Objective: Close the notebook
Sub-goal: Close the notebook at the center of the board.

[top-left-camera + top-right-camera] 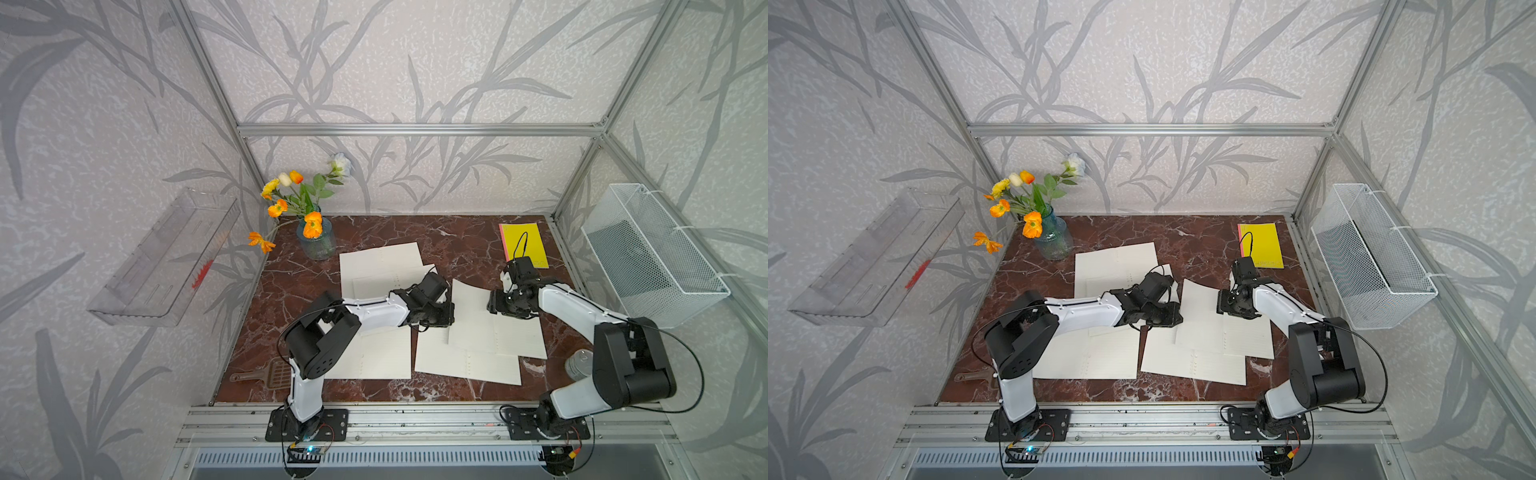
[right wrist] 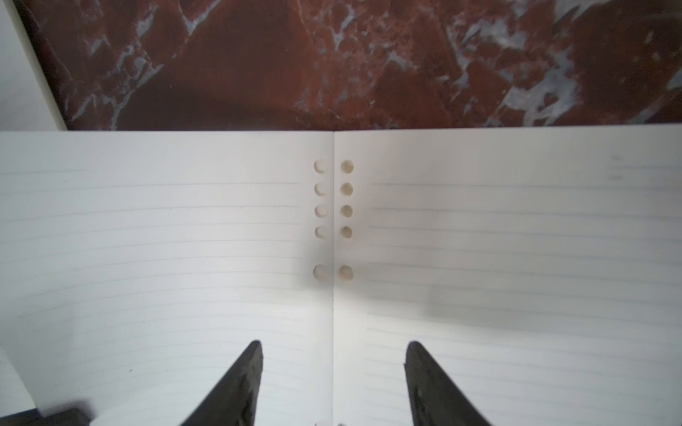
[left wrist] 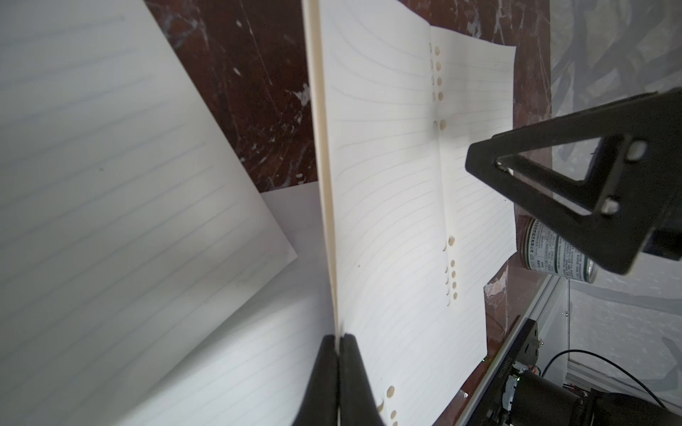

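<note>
The notebook (image 1: 513, 334) lies open on the bench (image 1: 457, 237). One half, judged light and floppy, is pinched at its outer edge by the closed left end effector (image 3: 338, 341); the right end effector (image 2: 333, 345) is held open over the spine. Pages may crease.
</note>
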Motion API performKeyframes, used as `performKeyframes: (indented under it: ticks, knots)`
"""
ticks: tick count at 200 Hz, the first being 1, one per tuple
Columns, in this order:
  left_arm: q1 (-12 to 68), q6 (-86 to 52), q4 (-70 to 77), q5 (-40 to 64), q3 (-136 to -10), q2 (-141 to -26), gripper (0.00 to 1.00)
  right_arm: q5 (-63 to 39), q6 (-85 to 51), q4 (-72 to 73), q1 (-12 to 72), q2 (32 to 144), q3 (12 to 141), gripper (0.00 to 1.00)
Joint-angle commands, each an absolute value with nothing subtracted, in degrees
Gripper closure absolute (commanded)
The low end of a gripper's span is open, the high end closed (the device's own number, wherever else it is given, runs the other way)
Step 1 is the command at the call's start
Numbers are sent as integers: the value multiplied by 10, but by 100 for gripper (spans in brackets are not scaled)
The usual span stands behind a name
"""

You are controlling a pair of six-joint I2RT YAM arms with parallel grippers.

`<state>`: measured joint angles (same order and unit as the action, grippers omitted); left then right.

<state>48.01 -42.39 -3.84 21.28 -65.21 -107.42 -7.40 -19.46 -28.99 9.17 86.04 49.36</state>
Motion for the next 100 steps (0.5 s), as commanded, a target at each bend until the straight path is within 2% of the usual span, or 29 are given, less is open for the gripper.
performKeyframes:
  ticks: [1, 100]
  knots:
    - [462, -404, -57, 204, -633, -1036, 100, -81, -190, -299, 92, 841, 498, 38]
    - [384, -385, -87, 187, -529, -920, 100, -85, -176, -303, 92, 848, 519, 37]
